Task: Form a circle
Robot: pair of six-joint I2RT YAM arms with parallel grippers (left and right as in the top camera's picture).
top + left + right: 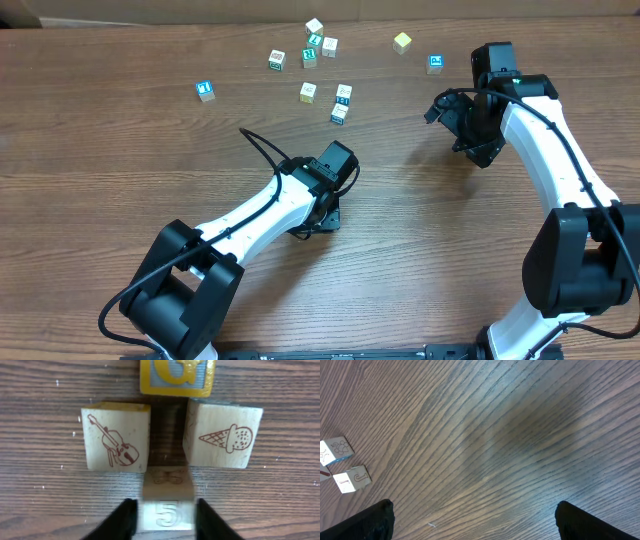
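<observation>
the circle [167, 482] is a tight cluster of four small wooden blocks on the table [40, 390], straight ahead of the left gripper [166, 506]. from overhead it is hidden under the end of that arm, near the middle of the table.

the blocks are square-edged cubes of pale, lightly grained wood. the violin block [116, 436] and the ice-cream block [223, 435] sit side by side, each with a thin brown line drawing on top. a narrow gap of dark table shows between them. the far block [176, 377] lies across the far end of that gap. it has a glossy yellow border, a bluish face and a raised yellow letter. the near block [167, 515] closes the near end, tucked between the corners of the two drawn blocks. it has a raised 5 on top and a faint brown mark on the side facing the camera.

the left gripper's two black fingers are drawn in narrowly against the sides of the near block and grip it.

the right gripper [474, 507] is spread wide and holds nothing. its dark fingers hang over bare, streaky brown wood grain. three pale blocks [337, 450] lie at the left edge of the right wrist view.

loose blocks [310, 55], some with blue or green faces, are scattered along the far side of the table, well apart from the circle.
</observation>
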